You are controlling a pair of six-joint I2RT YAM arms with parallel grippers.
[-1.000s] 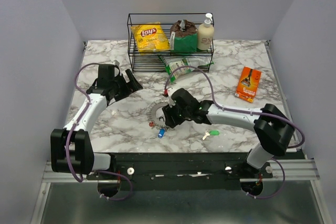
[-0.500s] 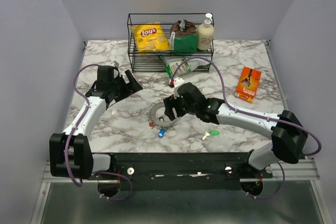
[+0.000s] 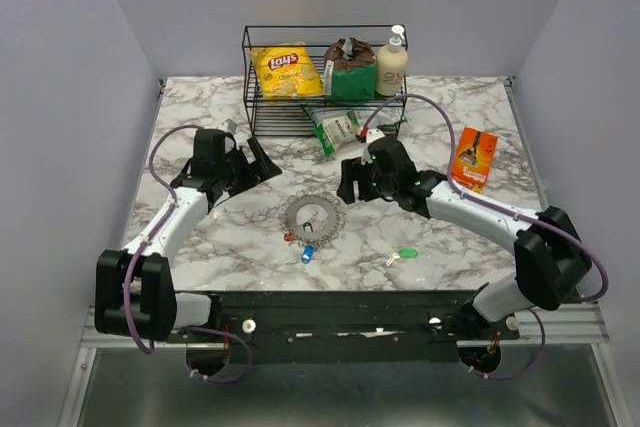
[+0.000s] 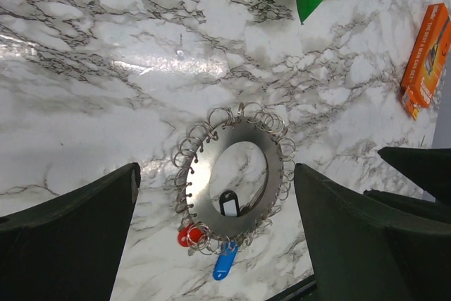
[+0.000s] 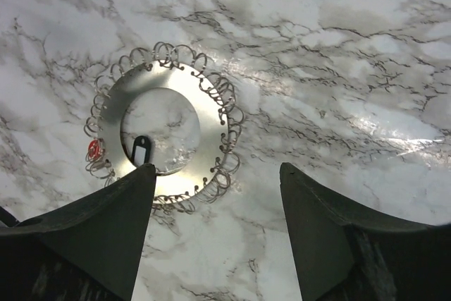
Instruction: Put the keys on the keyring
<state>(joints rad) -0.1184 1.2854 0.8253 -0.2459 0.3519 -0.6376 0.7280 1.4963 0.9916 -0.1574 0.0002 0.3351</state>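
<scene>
Keyring flat mid-table, red key + blue key at near rim. Green key loose, well apart. My right gripper wide open, empty; left gripper same. Imo pinch green by head, keep blade free.

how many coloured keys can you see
3. The red key sits at the near-left edge of the keyring, the blue key just in front, the green key alone further right. None seems hidden.
</scene>
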